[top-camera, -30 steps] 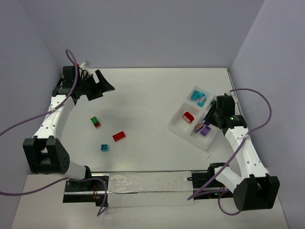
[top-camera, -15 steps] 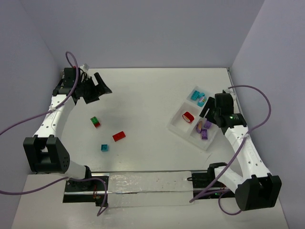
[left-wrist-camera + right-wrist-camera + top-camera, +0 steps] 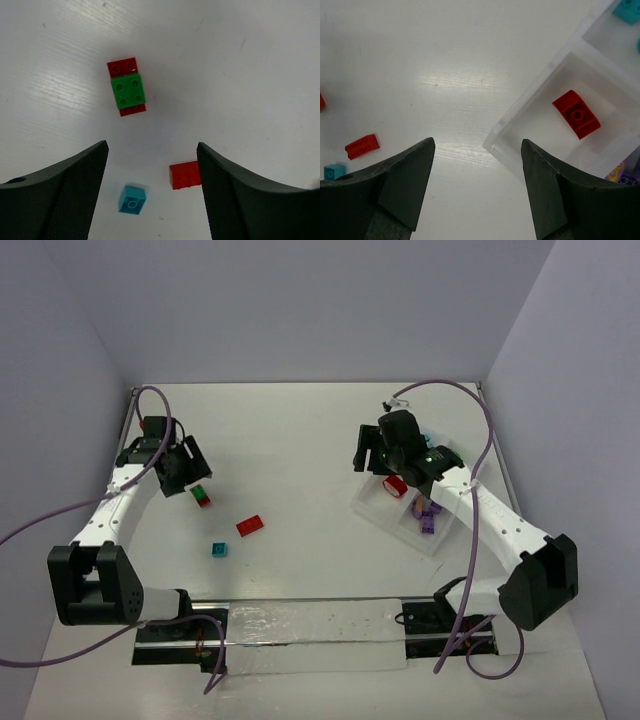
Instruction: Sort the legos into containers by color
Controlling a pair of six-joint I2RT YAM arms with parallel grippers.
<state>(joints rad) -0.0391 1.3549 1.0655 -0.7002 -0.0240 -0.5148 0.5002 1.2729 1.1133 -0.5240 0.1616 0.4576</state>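
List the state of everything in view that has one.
left fingers, open, empty, above the green brick
right fingers, open, empty, over the tray corner
green brick, stacked on a red brick, on the table
loose red brick, on the table, unsorted
teal brick, on the table, unsorted
curved red brick, alone in a tray compartment
purple bricks, in a neighbouring compartment

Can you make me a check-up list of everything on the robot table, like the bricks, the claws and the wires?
Surface: white table, smooth.
Job's things: green-on-red stack, red brick and teal brick lie loose on the table; tray holds a curved red brick and purple bricks in separate compartments.
Clutter: nothing seen.
Grippers: left gripper open above the loose bricks; right gripper open, empty, near the tray's corner.
Cables: purple cables loop off both arms.
Surroundings: plain pale walls.
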